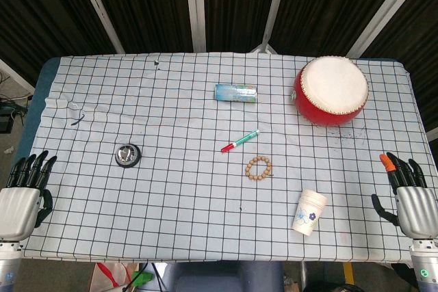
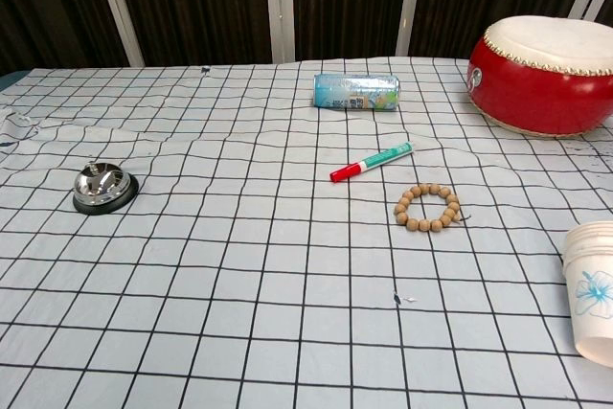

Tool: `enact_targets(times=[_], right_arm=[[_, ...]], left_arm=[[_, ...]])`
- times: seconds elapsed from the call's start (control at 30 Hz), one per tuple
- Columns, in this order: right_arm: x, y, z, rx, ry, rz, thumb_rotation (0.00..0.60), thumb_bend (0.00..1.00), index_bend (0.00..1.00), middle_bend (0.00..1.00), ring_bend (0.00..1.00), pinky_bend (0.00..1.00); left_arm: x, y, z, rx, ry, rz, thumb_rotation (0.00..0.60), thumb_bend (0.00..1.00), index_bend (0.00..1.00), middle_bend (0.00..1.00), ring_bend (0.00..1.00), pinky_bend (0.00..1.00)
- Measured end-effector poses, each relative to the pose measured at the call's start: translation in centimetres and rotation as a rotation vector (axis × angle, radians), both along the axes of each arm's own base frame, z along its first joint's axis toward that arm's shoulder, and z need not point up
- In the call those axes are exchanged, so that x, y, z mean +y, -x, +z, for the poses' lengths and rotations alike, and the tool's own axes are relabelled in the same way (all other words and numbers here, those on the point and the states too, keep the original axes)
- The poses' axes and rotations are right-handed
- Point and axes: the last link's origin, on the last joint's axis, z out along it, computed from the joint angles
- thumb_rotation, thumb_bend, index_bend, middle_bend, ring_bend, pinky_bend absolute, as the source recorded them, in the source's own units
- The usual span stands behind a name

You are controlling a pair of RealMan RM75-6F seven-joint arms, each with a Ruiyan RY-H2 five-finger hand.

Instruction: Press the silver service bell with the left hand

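Across my counter (image 1: 205, 237), under its white cloth ruled with black squares, a red drum (image 1: 331, 91) with a pale skin stands at the far right. Lying on its side near the far middle is a small blue-green can (image 1: 236, 92), or perhaps a packet; I cannot tell. Nearer me lies a marker (image 1: 239, 141) with a red cap and green end, and just this side of it a ring of wooden beads (image 1: 259, 168). By my right edge lies a stack of paper cups (image 1: 309, 213) printed with a blue flower.

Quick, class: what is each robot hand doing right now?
Left hand: open, holding nothing, away from the bell.
Right hand: open, holding nothing.
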Motion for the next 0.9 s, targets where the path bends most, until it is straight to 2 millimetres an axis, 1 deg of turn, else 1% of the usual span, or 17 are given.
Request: enact_targets(times=[0.3, 0.53, 0.73, 0.9], right_arm=[[-0.1, -0.1, -0.3, 0.0, -0.017, 0.003, 0.6, 0.4, 0.04, 0.08, 0.12, 0.04], [0.0, -0.1, -0.3, -0.01, -0.018, 0.003, 0.6, 0.4, 0.04, 0.08, 0.12, 0.04], [0.2, 0.0, -0.2, -0.011, -0.027, -0.002, 0.6, 0.4, 0.04, 0.08, 0.12, 0.04], [0.2, -0.1, -0.3, -0.017, -0.033, 0.001, 0.6, 0.4, 0.04, 0.08, 0.12, 0.04]], left_arm=[[0.0, -0.2, -0.4, 0.007, 0.02, -0.01, 0.6, 1.0, 0.0, 0.0, 0.0, 0.0], [0.3, -0.3, -1.2, 0.012, 0.061, -0.021, 0.6, 1.0, 0.0, 0.0, 0.0, 0.0], [1.7, -0.4, -1.9, -0.002, 0.093, -0.03, 0.6, 1.0, 0.0, 0.0, 0.0, 0.0], [3.3, -0.8, -3.0, 0.004, 0.141, -0.049, 0.6, 1.0, 0.0, 0.0, 0.0, 0.0]])
